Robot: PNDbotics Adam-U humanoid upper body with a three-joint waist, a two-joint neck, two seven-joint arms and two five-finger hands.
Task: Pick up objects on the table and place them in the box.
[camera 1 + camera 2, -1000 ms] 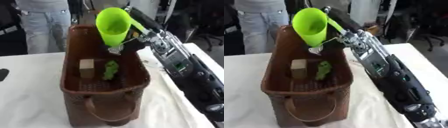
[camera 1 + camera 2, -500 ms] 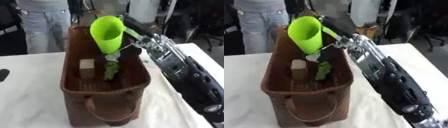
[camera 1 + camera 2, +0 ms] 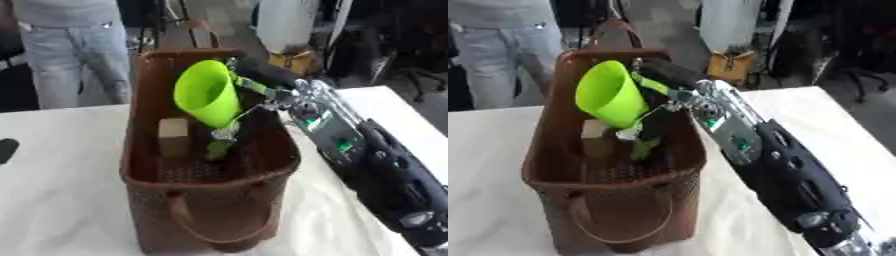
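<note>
A bright green cup (image 3: pixel 208 99) hangs tilted over the inside of the brown woven basket (image 3: pixel 157 192), its mouth facing up and left. My right hand (image 3: pixel 262 95) holds the cup at its handle side, jaws partly open, with the arm reaching in from the lower right across the basket's right rim. Inside the basket lie a tan wooden block (image 3: pixel 173 134) on the left and a small green object (image 3: pixel 217 149) beside it, partly hidden under the cup. The left hand shows in neither view.
The basket stands on a white tablecloth (image 3: pixel 61 190) and has a looped handle (image 3: pixel 214 227) at its near end. A dark object (image 3: pixel 7 149) lies at the table's left edge. A person (image 3: pixel 74 45) stands behind the table, with chairs and boxes beyond.
My right hand has lowered the green cup from above the far rim down into the basket and toward its middle. The block and the small green object have not moved.
</note>
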